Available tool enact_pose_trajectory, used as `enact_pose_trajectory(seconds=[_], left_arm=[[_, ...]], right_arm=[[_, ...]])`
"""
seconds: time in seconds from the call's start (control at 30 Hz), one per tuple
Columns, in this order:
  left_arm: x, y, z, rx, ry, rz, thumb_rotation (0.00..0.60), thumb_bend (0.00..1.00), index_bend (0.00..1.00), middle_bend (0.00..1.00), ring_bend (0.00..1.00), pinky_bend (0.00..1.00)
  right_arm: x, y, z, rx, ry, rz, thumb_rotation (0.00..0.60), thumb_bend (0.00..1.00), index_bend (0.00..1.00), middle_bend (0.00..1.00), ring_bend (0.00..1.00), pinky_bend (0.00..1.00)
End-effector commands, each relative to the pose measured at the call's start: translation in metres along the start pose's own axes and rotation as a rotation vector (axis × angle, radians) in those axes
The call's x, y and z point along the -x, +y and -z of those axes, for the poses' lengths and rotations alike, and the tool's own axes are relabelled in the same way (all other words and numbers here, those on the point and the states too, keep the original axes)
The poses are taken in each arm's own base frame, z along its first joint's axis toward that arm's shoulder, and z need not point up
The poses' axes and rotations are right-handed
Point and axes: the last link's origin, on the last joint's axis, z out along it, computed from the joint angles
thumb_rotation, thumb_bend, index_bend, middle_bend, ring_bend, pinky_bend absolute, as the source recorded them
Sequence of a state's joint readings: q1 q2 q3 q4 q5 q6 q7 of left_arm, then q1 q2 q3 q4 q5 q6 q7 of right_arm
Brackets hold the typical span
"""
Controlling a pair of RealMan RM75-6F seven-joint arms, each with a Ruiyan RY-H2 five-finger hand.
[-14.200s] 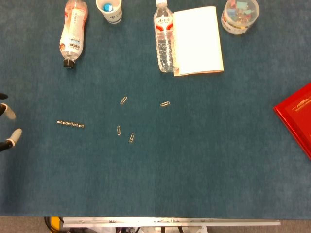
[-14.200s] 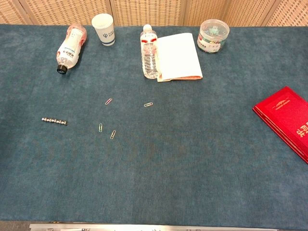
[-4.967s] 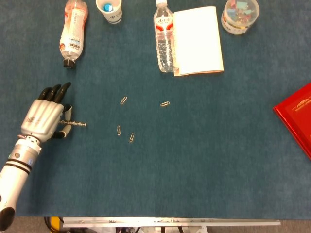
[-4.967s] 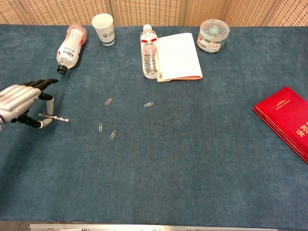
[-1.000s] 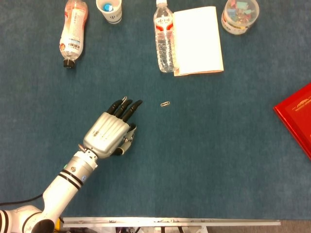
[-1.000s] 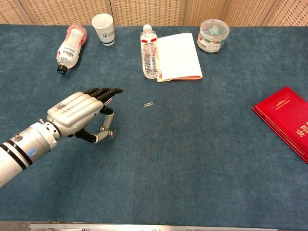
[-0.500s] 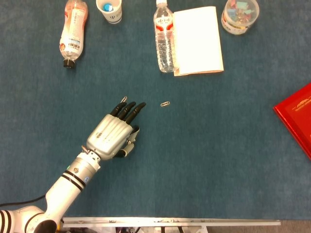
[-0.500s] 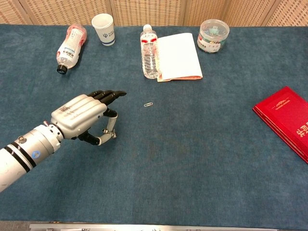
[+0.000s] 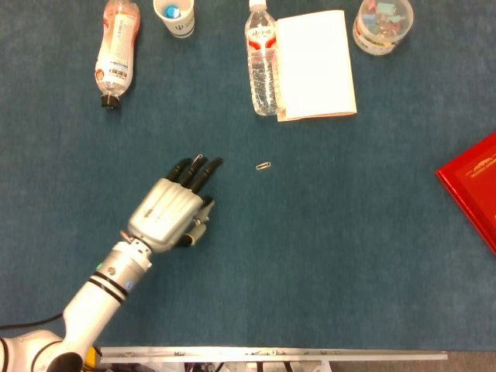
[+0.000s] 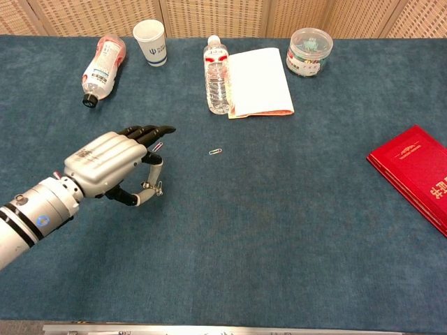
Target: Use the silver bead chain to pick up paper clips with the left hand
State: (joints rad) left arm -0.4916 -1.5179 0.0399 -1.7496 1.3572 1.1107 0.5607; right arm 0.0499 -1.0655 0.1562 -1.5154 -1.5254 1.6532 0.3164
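- The silver bead chain (image 10: 158,186) is pinched between thumb and a finger of the left hand (image 10: 110,166); only a short end is seen beside the thumb, with small metal bits on it, possibly clips – cannot be told.
- The other fingers are held stretched forward, palm down, just over the blue table (image 10: 279,230).
- One paper clip (image 10: 158,146) is seen just under the fingertips (image 10: 165,130), another paper clip (image 10: 216,151) lies further to the hand's right, well apart.
- The right hand is not shown in either view.
- Beyond the fingertips: a clear water bottle (image 9: 261,60) lying down, touching a white booklet (image 9: 316,65).
- Further left at the far edge: a pink-labelled bottle (image 9: 118,49) on its side, and a paper cup (image 9: 174,17).
- A round tub (image 9: 383,25) of coloured clips is set past the booklet.
- A red book (image 10: 413,173) is at the far right edge.
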Motion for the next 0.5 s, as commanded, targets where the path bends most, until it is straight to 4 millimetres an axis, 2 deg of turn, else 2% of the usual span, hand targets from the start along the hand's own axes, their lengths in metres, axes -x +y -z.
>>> enact_pose_trajectory(seconds=[0.03,0.2,0.5], left_arm=[[-0.009,-0.012,0.007,-0.044,0.024,-0.007,0.6,0.36,0.57,0.0,0.0,0.09],[-0.013,-0.031,0.017,-0.117,0.028,0.008,0.6,0.36,0.57,0.0,0.0,0.09],[-0.003,-0.06,0.035,-0.221,0.021,0.059,0.6,0.36,0.56,0.0,0.0,0.09]], right_arm=[[0.0,0.0,0.0,0.0,0.0,-0.001,0.6,0.17,0.39,0.32,0.26,0.38],[0.002,-0.001,0.0,-0.004,-0.007,0.004,0.6,0.17,0.39,0.32,0.26,0.38],[0.006,-0.002,0.0,-0.002,-0.016,0.015,0.6,0.17,0.39,0.32,0.26,0.38]])
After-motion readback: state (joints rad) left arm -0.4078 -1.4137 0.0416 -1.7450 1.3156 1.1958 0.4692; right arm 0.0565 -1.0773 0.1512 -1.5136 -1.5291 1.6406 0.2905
